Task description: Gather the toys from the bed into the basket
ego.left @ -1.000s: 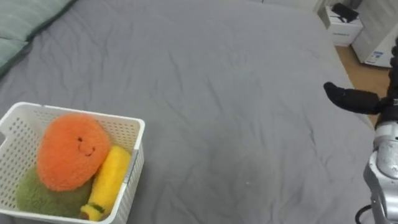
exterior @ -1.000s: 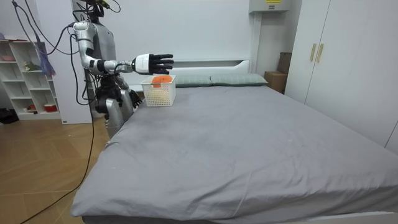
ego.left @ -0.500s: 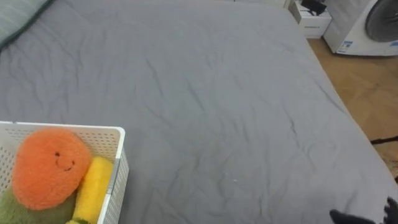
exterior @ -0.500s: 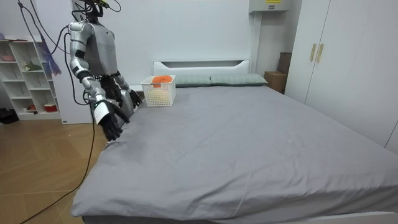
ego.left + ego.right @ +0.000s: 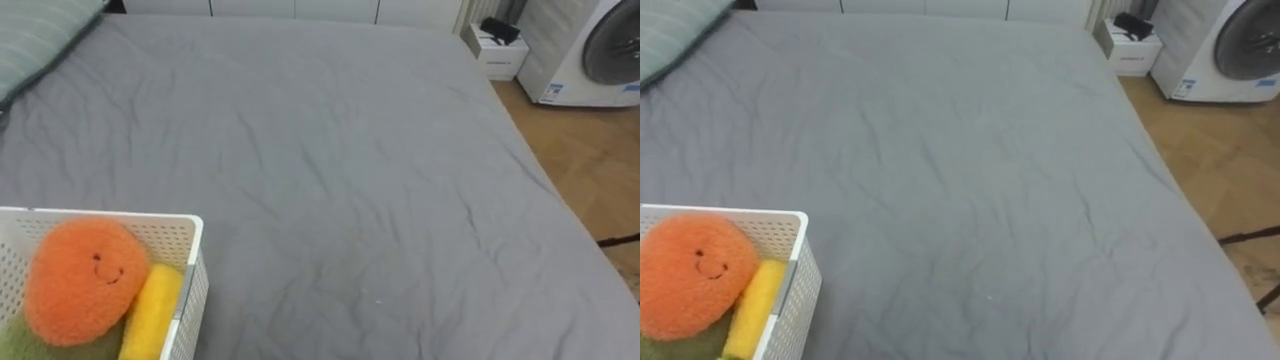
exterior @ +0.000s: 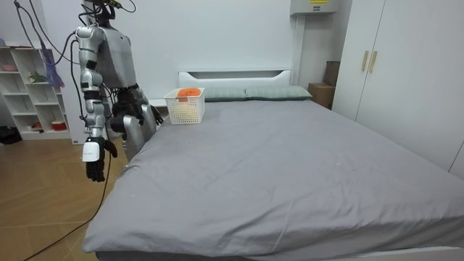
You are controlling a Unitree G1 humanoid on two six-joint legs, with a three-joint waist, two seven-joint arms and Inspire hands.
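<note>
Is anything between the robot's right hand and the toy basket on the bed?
Nothing visible. The right hand hangs open beside the bed, whose bare surface runs up to the white basket.

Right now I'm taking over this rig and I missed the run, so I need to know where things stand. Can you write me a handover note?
Right hand: open, holds nothing, hangs at the robot's side beside the bed's head corner.
Left hand: low by the hip at the bed edge; open.
Things: the white basket on the bed holds an orange plush, a yellow plush and a green plush underneath.
Done: three toys are in the basket.
Left: the sheet carries just the basket and pillows, so collecting looks finished.
</note>
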